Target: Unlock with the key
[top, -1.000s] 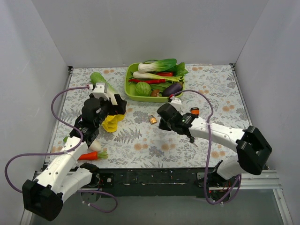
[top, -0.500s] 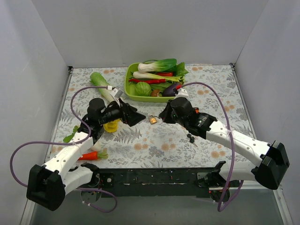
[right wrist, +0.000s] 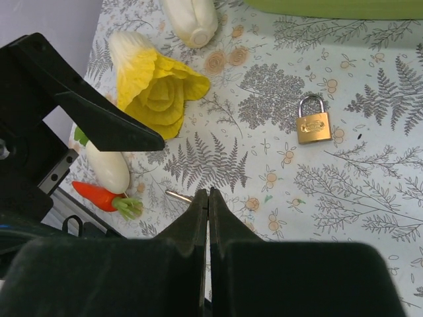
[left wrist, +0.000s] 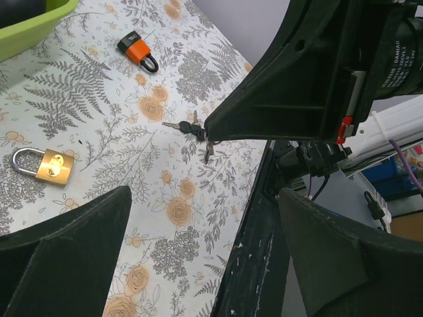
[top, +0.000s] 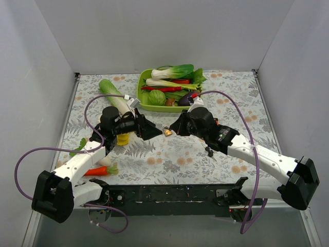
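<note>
Right end effector (right wrist: 208, 193) on key (right wrist: 178, 195) (head)

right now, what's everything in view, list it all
tray: 1, green, back centre
vegetables: several, green, red, purple, in tray
napa cabbage: 1, green-white, left of tray
yellow cabbage: 1, yellow, by left arm
radish: 1, white, near left
carrot: 1, orange, beside radish
brass padlock: 1, gold, mid-table
orange padlock: 1, orange-black, right of centre
key: 1, silver blade showing, pinched in right fingers
spare keys: small bunch, black heads, on table under right arm
table: 1, floral cloth
arms: 2, white-black, near edge
left fingers: black, open, beside brass padlock
right fingers: black, shut on key
</note>
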